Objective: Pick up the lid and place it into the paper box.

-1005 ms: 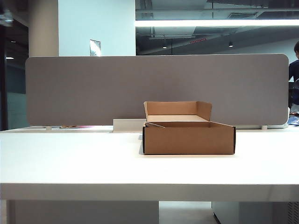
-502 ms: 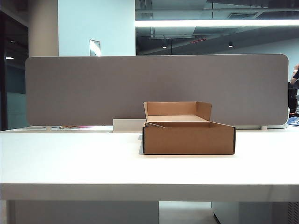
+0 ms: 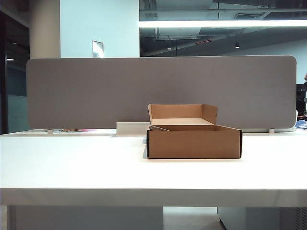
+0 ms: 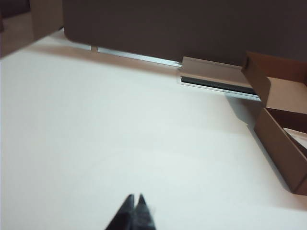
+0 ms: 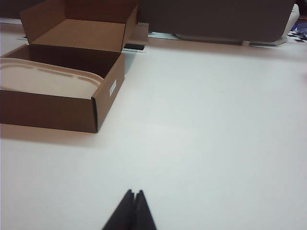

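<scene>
The brown paper box (image 3: 194, 140) stands on the white table, its flaps upright at the back. In the right wrist view the cream lid (image 5: 45, 77) lies tilted inside the paper box (image 5: 57, 110). My right gripper (image 5: 134, 193) is shut and empty, over bare table well short of the box. My left gripper (image 4: 135, 197) is also shut with nothing in it, over bare table; the paper box (image 4: 280, 148) sits off to one side of it. Neither arm shows in the exterior view.
A grey divider panel (image 3: 160, 91) runs along the table's far edge. A low white block (image 3: 132, 128) sits behind the box at its left. The table (image 3: 72, 163) stretches wide on both sides of the box.
Nothing on the table has moved in the exterior view; only a person at the far right edge has shifted out of sight.
</scene>
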`<act>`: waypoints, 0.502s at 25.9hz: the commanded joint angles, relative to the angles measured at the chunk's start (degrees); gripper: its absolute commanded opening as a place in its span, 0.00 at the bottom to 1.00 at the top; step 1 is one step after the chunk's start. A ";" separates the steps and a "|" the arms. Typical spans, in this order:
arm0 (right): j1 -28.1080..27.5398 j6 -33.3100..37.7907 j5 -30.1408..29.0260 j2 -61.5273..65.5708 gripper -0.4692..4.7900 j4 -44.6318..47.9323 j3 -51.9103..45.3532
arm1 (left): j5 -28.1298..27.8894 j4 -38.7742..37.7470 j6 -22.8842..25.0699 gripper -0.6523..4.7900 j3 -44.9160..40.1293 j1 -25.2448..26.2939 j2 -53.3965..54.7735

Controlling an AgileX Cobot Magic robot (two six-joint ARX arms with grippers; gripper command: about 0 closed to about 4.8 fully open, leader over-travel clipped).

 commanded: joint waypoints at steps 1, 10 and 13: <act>0.04 -0.15 0.11 -0.09 0.08 0.55 -0.33 | 5.77 1.51 -2.45 0.11 -1.92 6.14 -0.15; 0.04 -0.17 0.11 -0.09 0.08 0.55 -0.33 | 10.97 5.49 -1.29 0.11 -5.73 17.92 -0.20; 0.04 -0.17 0.11 -0.09 0.08 0.55 -0.33 | 14.34 7.74 0.79 0.11 -7.02 20.61 -0.20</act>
